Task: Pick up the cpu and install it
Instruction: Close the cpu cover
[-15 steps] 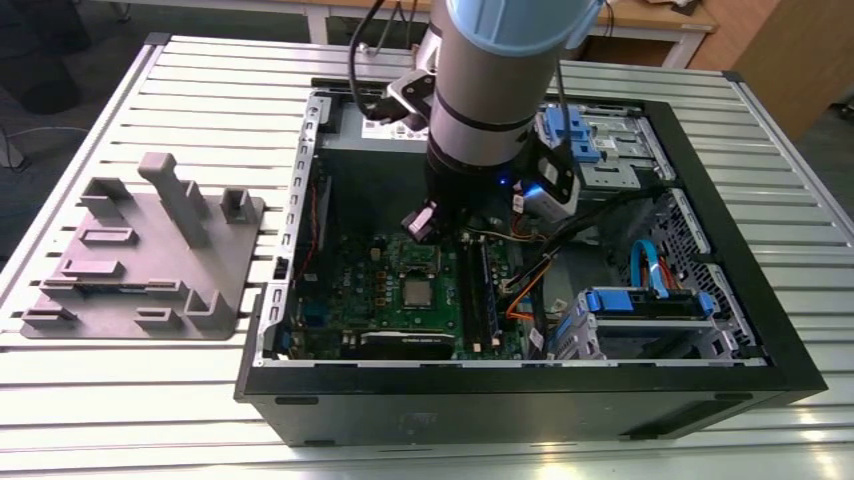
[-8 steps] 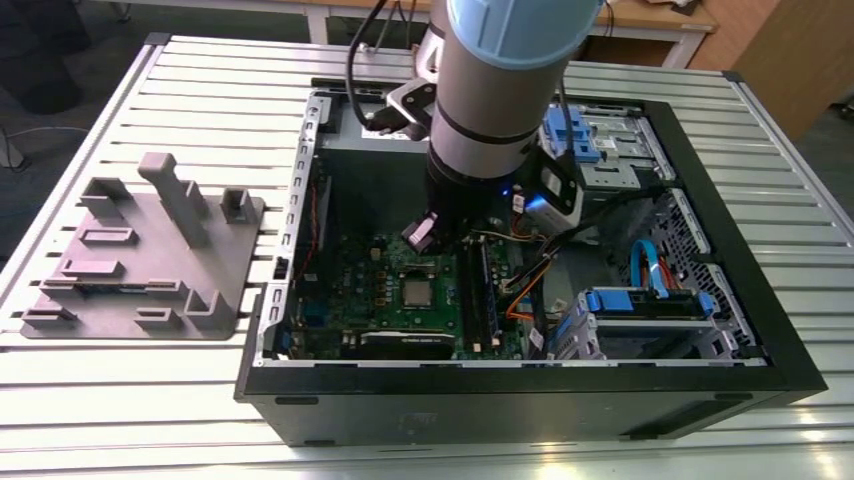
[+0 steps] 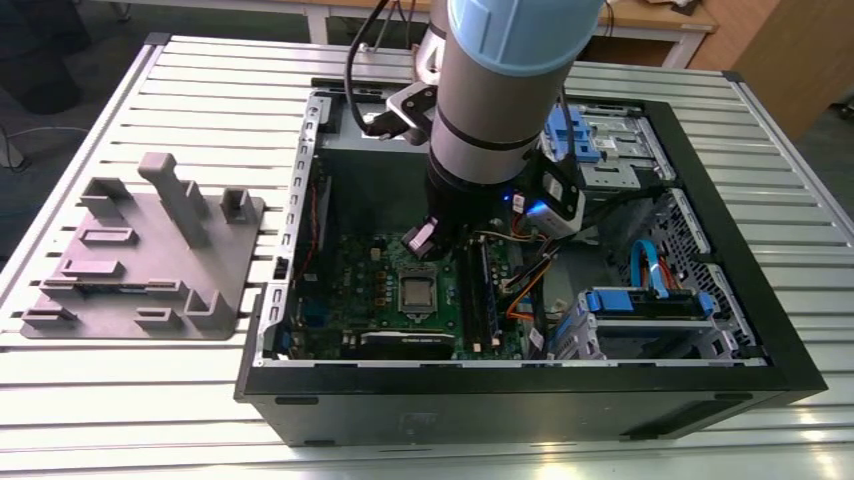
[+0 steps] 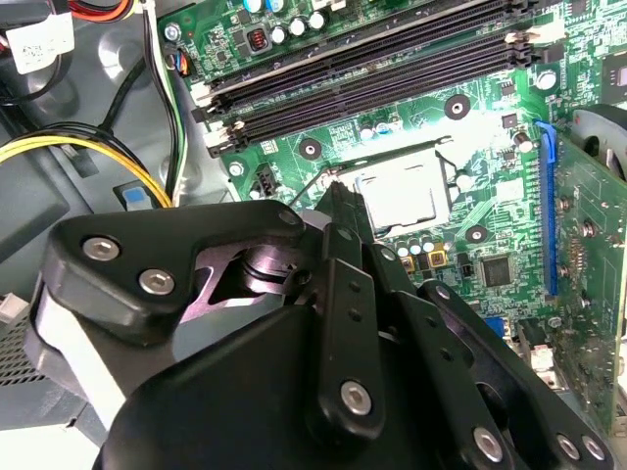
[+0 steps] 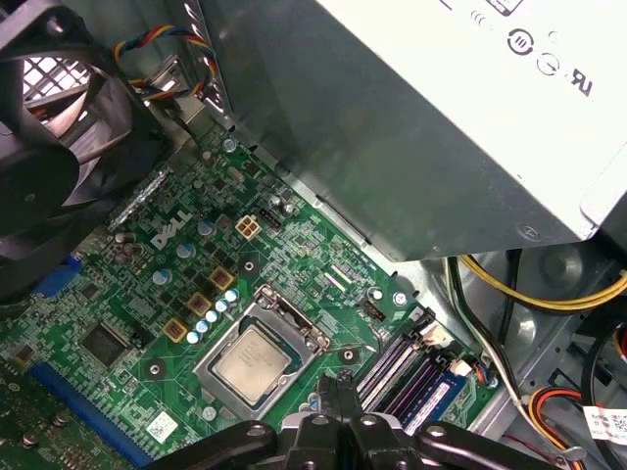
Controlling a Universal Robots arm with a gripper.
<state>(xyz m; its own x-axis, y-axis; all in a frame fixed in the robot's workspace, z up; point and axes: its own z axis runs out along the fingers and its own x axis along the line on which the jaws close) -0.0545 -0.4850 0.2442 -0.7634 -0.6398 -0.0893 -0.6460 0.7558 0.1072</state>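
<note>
The cpu [image 5: 253,364] sits flat in the motherboard [image 5: 147,294] socket. The gripper [image 5: 341,394] hovers just beside it, fingers apparently together and holding nothing.

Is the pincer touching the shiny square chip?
Apart. In the first wrist view the pincer tips end short of the cpu, with green board showing between them.

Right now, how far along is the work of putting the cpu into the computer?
Done, as it looks: the small silvery square cpu already lies flat in the socket of the green motherboard, framed by the metal socket bracket. In hand: nothing that I can see; the black gripper hovers just beside the socket, above the board, inside the open black computer case. Whether the bracket is latched I cannot tell.
</note>
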